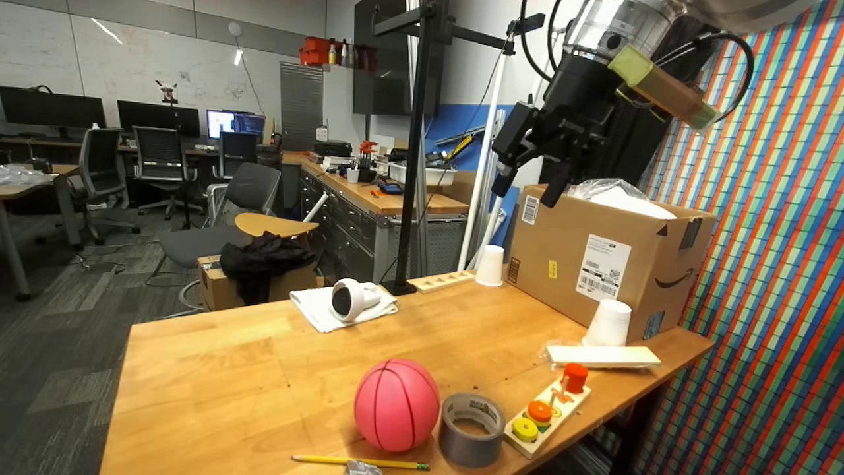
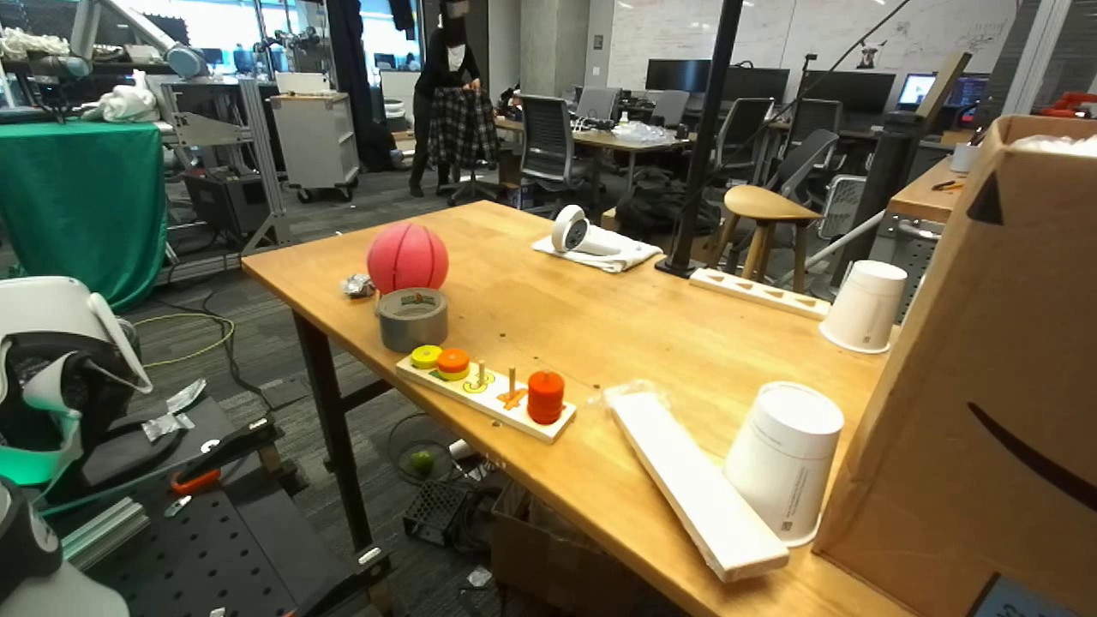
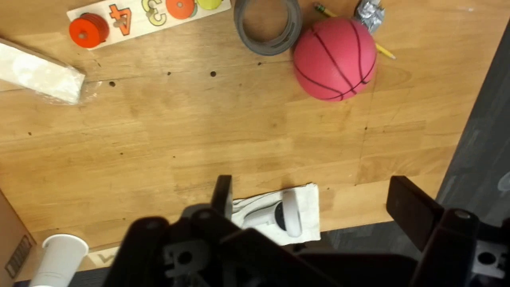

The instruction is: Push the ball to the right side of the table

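Note:
The pink ball (image 1: 397,405) with dark seams rests on the wooden table (image 1: 217,369), touching or close beside a roll of grey tape. It also shows in an exterior view (image 2: 408,257) and at the upper right of the wrist view (image 3: 335,59). My gripper (image 1: 527,190) is high above the table, near the cardboard box, well apart from the ball. In the wrist view my gripper (image 3: 310,181) has its two fingers wide apart with nothing between them. The gripper is out of sight in an exterior view.
The tape roll (image 2: 413,319), a number peg board (image 2: 488,394), a wrapped white bar (image 2: 694,488), white cups (image 2: 788,463) and a cardboard box (image 1: 593,257) stand around. A pencil (image 1: 359,462) and foil (image 3: 369,15) lie by the ball. A white device (image 1: 349,300) sits on a cloth.

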Robot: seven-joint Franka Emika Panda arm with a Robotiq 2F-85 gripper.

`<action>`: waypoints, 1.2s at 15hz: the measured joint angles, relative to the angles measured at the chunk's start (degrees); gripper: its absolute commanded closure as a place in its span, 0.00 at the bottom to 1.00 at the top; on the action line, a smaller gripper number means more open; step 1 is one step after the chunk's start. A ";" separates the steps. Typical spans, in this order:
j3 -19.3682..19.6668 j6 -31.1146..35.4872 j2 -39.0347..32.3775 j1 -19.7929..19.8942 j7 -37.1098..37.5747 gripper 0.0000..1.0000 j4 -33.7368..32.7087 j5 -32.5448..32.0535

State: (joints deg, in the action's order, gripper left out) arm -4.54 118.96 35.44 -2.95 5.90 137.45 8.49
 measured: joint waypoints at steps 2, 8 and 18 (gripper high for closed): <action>-3.66 0.76 1.65 -3.11 0.92 0.00 1.98 0.17; -10.71 7.33 0.85 -13.34 1.03 0.00 5.29 2.97; -9.53 16.27 -13.48 -21.18 -10.58 0.00 7.66 14.52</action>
State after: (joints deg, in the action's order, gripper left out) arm -14.06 135.23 21.97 -24.13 -4.68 145.11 23.00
